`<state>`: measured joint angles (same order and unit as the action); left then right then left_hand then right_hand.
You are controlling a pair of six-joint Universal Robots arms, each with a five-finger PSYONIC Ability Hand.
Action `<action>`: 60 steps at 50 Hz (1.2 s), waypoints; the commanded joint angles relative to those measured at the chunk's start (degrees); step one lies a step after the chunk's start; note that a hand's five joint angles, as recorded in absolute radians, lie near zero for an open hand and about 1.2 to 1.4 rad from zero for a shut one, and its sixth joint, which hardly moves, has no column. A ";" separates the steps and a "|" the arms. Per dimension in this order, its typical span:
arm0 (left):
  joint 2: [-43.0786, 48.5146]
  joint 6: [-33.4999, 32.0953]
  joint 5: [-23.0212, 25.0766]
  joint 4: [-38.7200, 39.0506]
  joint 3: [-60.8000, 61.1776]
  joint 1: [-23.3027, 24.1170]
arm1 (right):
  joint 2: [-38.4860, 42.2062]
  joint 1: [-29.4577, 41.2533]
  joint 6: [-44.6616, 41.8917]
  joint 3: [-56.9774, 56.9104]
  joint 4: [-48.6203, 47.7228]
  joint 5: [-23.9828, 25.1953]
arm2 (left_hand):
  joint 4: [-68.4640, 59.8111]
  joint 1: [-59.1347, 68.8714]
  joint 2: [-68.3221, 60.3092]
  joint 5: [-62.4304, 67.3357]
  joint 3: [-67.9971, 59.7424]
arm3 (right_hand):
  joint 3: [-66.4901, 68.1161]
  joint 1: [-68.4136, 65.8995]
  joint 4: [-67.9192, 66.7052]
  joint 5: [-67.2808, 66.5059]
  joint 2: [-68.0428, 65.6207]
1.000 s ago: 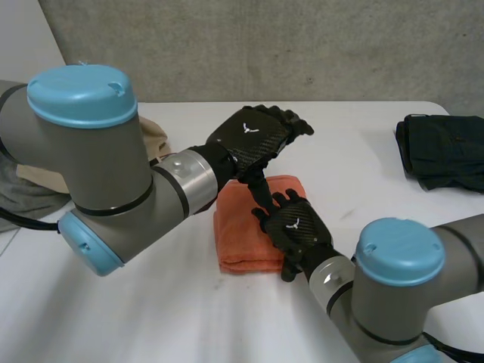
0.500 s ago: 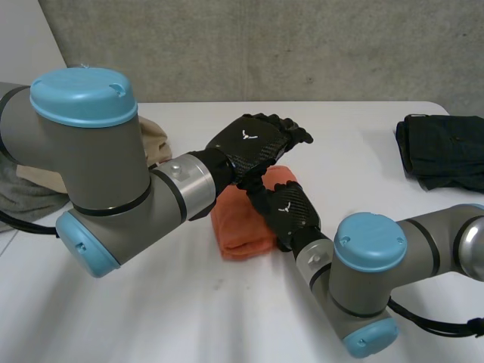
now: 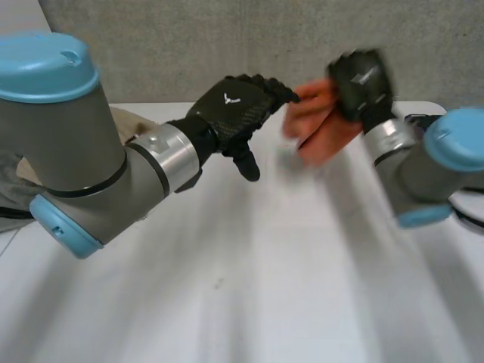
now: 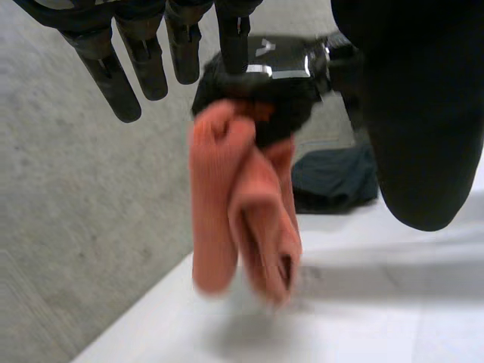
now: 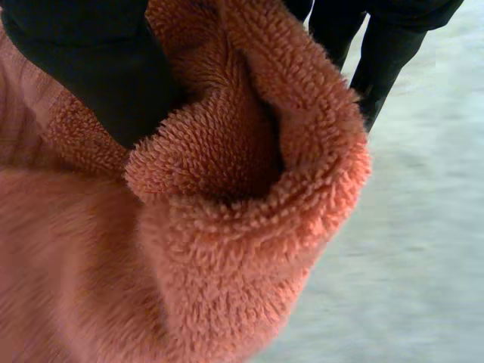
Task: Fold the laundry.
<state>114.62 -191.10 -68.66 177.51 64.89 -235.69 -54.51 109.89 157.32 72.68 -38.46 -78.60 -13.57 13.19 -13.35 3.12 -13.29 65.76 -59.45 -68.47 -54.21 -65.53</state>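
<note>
A folded orange towel (image 3: 321, 125) hangs in the air above the white table (image 3: 249, 280), clutched by my right hand (image 3: 361, 82) at its upper end. In the left wrist view the orange towel (image 4: 242, 204) dangles in bunched folds below my right hand (image 4: 265, 83). The fluffy towel (image 5: 227, 227) is squeezed under the thumb (image 5: 98, 68) in the right wrist view. My left hand (image 3: 234, 113) hovers just left of the towel with its fingers (image 4: 128, 68) straight, holding nothing.
A dark folded garment (image 4: 333, 178) lies on the table's far right side. Beige and grey clothes (image 3: 128, 121) lie behind my left arm at the table's left. A concrete wall (image 3: 227, 45) stands behind the table.
My right hand closed on the orange towel and lifted it off the table, up and to the right. My left hand shifted slightly left and stayed open.
</note>
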 commanded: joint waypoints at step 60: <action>-7.74 1.78 -1.04 2.22 1.03 2.08 | -11.66 -40.90 -13.19 -5.89 24.49 -0.50 | -2.36 2.74 -2.58 2.81 -2.64 | -55.76 49.45 58.47 54.21 55.53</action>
<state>109.69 -190.71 -69.40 178.84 66.41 -232.99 -61.79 62.84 142.14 64.72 -1.93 -78.55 -13.57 13.19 -13.35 3.13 -13.29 12.00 -12.91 -11.93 -2.76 -11.93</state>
